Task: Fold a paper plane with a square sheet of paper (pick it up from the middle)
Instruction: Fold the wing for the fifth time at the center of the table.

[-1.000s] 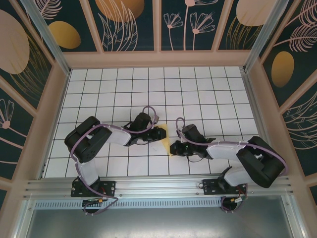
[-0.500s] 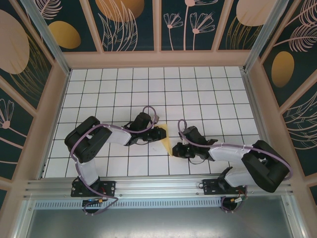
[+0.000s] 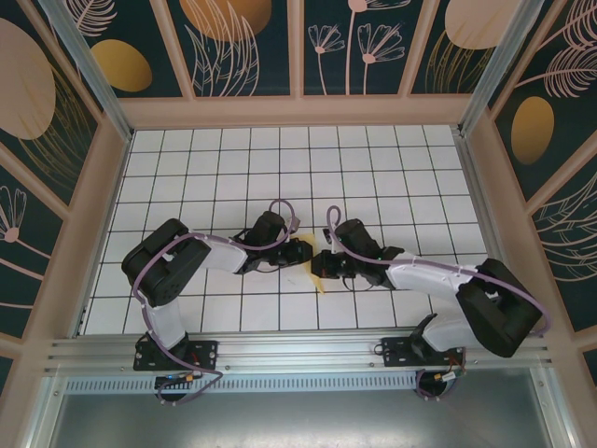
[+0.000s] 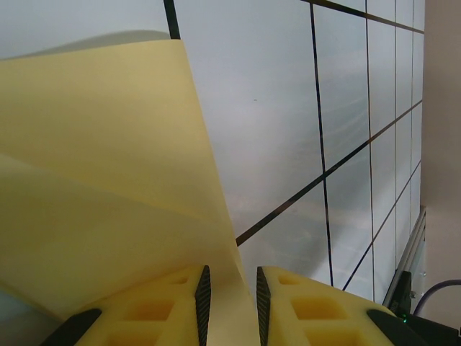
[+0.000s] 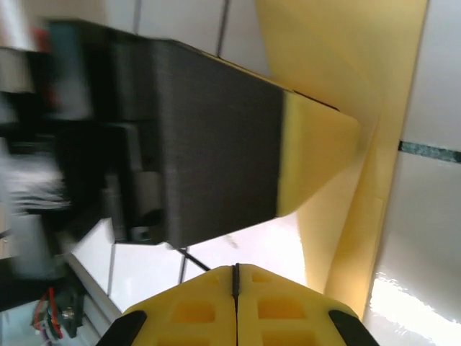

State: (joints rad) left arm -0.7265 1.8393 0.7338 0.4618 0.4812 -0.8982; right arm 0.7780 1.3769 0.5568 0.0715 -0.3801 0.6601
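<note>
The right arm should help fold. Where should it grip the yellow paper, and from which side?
Probably take the paper by its raised free flap from the robot's right, opposite the left gripper. It stands off the table, leaving both faces reachable; the shut right gripper must open first.

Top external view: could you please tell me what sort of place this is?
Probably a robot test cell: white gridded table, floral wall panels around it, left arm and right arm bolted to an aluminium rail.

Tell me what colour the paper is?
Pale yellow, plain with no marks. The paper shows best in the left wrist view.
</note>
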